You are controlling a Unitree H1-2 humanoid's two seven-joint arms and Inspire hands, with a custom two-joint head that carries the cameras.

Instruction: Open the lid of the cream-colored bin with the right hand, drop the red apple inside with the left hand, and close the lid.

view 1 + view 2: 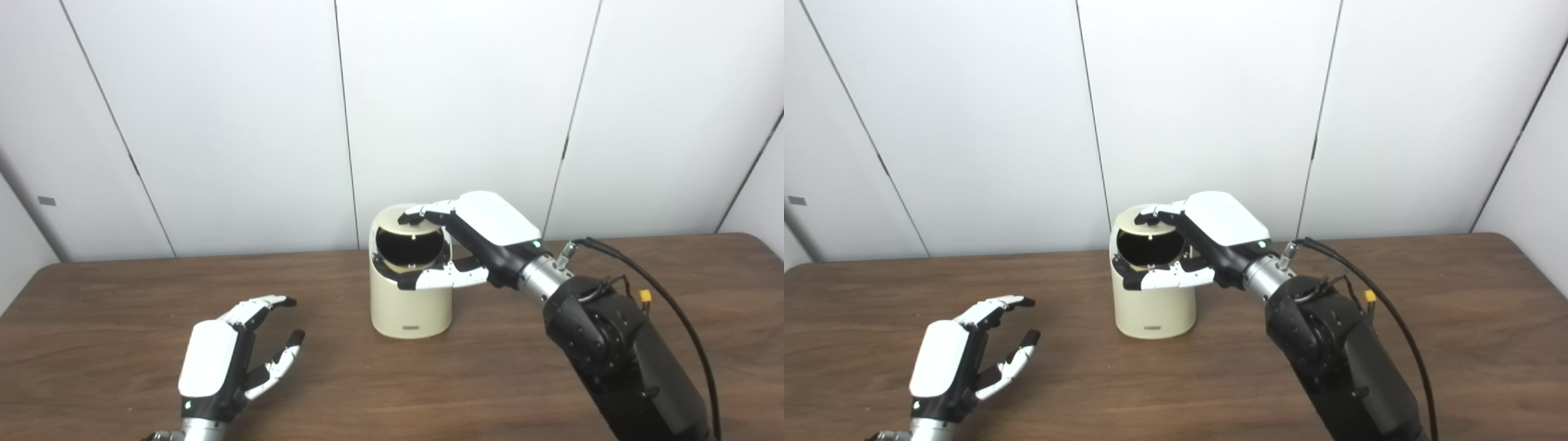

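Observation:
The cream-colored bin point(410, 306) stands upright at the table's middle. Its lid point(389, 216) is tipped up at the back, and the dark opening point(409, 246) shows. My right hand point(484, 226) reaches over the bin from the right. Its fingers point(422, 214) curl over the lid's upper edge and its thumb point(435, 278) lies across the front rim. My left hand point(233, 355) is open and empty, low over the table to the bin's left front. No red apple is in view.
The brown wooden table point(122, 306) runs back to a white panelled wall point(245, 122). A black cable point(674, 306) loops off my right forearm above the table's right side.

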